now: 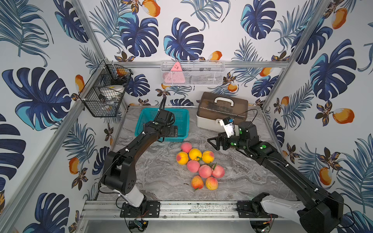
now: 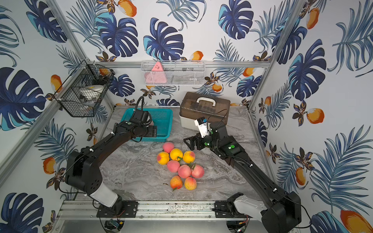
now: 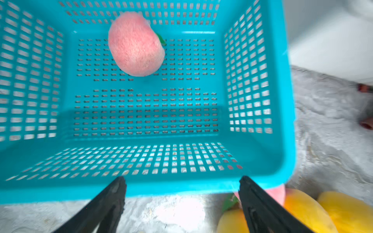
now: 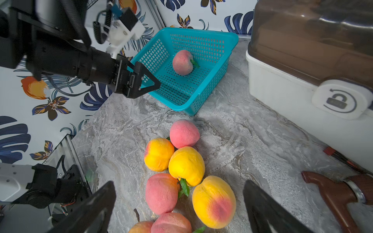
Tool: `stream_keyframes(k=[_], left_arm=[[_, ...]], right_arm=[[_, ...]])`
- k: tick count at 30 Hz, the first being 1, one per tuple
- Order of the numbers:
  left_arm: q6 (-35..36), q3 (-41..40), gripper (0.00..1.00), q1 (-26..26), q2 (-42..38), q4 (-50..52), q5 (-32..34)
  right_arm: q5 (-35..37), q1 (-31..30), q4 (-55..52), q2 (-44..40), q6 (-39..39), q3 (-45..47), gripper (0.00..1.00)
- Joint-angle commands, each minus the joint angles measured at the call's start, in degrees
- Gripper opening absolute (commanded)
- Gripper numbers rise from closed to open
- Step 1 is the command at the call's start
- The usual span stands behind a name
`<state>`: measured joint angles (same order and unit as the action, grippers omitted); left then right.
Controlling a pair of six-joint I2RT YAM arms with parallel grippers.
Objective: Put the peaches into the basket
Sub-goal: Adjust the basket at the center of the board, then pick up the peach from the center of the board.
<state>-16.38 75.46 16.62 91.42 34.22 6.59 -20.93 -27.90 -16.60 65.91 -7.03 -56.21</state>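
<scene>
Right wrist view: one pink peach [image 4: 182, 62] lies inside the basket [image 4: 197, 43] at the far left of the surface [image 4: 242, 141]; seven more peaches [image 1: 205, 171] sit clustered, touching, mid-surface. The left gripper [image 3: 182, 179] hovers open and empty over the basket's near rim; the right gripper [image 4: 179, 182] hangs wide open by the cluster's far right side. The fruit looks light, fuzzy-skinned and round, so likely grippy but prone to rolling: best taken across the widest middle, clear of the leaves, starting with an outer one.
</scene>
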Motion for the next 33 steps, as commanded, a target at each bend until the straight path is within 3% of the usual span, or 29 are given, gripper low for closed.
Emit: stream_keyframes(k=[1,9,14,23,27,33], left_arm=[[-0.41,-1.12,0.92,2.04,-3.41,2.63,0.00],[-4.57,-7.70,0.95,12.74,-10.33,2.99,0.35],[-6.66,-11.48,0.97,18.20,-13.64,2.35,0.02],[-8.89,-18.65,0.97,23.54,-19.27,-1.64,-4.49],[-8.87,-21.53,0.97,24.17,-20.97,-4.66,-7.43],[-8.20,-26.29,0.97,24.39,-23.34,-8.04,-10.25]], right_arm=[[0.79,0.03,-2.56,-0.26,0.08,0.62,1.00],[4.78,-1.72,-10.11,-1.37,0.07,0.75,1.00],[8.57,-5.91,-15.86,-2.37,-2.09,0.43,1.00],[19.87,-15.95,-19.85,-12.02,-15.96,9.22,1.00],[20.92,-16.95,-16.99,-16.82,-20.67,15.25,1.00],[21.46,-17.14,-14.80,-14.69,-21.84,18.58,1.00]])
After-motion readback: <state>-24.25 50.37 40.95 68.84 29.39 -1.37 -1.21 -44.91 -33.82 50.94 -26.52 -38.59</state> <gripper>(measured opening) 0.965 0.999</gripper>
